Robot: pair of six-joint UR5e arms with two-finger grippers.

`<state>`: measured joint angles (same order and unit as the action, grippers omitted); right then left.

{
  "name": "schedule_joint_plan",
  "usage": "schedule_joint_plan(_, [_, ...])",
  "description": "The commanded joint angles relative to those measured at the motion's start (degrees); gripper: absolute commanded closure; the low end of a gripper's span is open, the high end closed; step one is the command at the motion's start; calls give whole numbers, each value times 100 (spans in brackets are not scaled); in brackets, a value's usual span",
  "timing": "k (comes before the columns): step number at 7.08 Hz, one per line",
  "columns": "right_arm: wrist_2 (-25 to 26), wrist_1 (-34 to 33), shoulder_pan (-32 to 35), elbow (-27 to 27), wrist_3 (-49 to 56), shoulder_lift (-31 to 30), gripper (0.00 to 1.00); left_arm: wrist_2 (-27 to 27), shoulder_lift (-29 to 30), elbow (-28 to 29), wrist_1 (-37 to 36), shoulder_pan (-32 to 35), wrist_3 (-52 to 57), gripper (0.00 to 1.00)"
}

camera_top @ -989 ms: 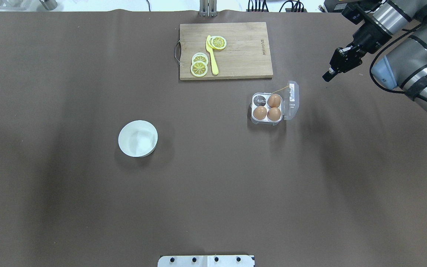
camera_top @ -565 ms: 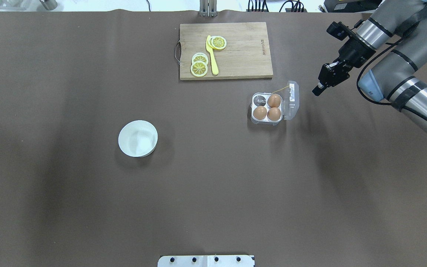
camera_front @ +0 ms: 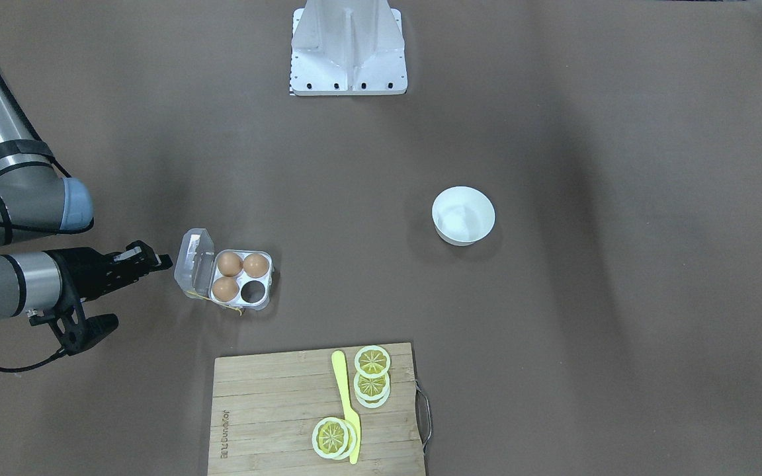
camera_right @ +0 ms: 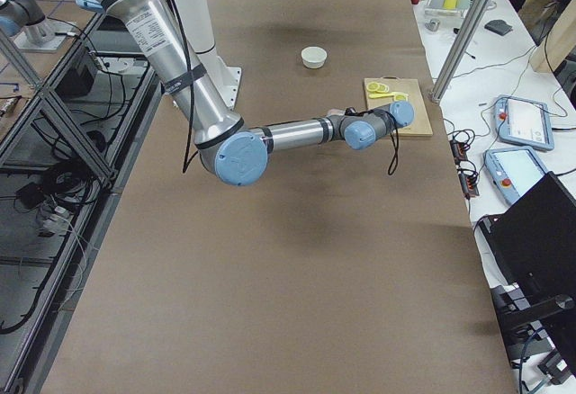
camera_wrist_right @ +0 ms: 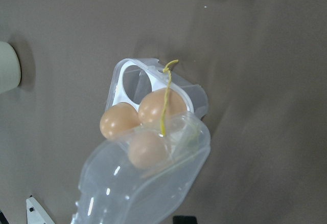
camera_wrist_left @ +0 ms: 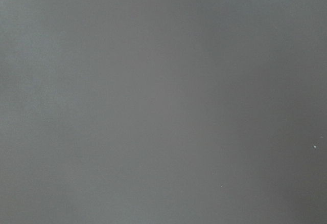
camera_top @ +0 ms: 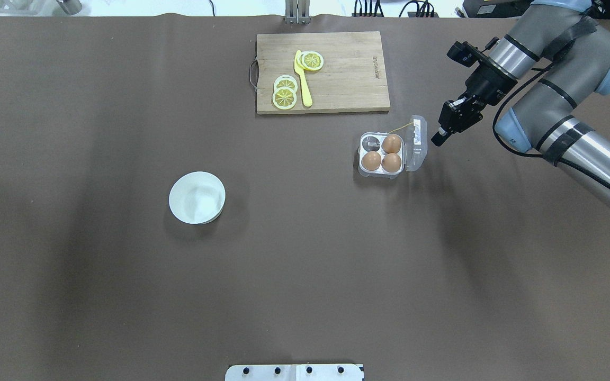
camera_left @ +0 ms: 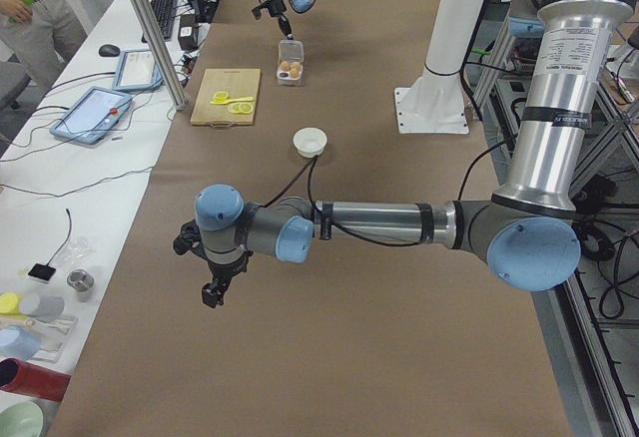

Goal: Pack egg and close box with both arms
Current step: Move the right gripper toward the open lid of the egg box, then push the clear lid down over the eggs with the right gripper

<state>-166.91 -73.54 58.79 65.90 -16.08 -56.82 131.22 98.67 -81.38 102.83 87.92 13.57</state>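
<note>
- Box point(camera_top: 416, 151): clear, glossy plastic lid, whitish plastic tray.
- Tabletop point(camera_top: 305, 264): smooth, matt brown covering.
- Cutting board point(camera_top: 347, 79): pale wood with visible grain.
- Bowl point(camera_top: 173, 198): smooth, white, slight sheen.
- Right arm point(camera_top: 596, 153): silvery metal tube, light blue caps.

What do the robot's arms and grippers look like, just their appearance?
The right arm and the left arm are silver tubes with grey joints and light blue joint caps, ringed with black bands. A thin black cable loops loosely beside the right arm. The right gripper and the left gripper are black, blocky and narrow-fingered.

brd stamp point(camera_front: 225, 434) illegible, other txt on arm label
</note>
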Motion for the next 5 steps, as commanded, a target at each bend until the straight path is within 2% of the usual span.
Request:
schedule_joint_plan(1, [0, -2, -52, 28, 0, 57, 100, 0, -6, 0, 0, 6, -3, 3])
schedule_joint_plan(5, [0, -46, -87, -33, -9, 329, 100, 0, -6, -9, 9, 24, -29, 3])
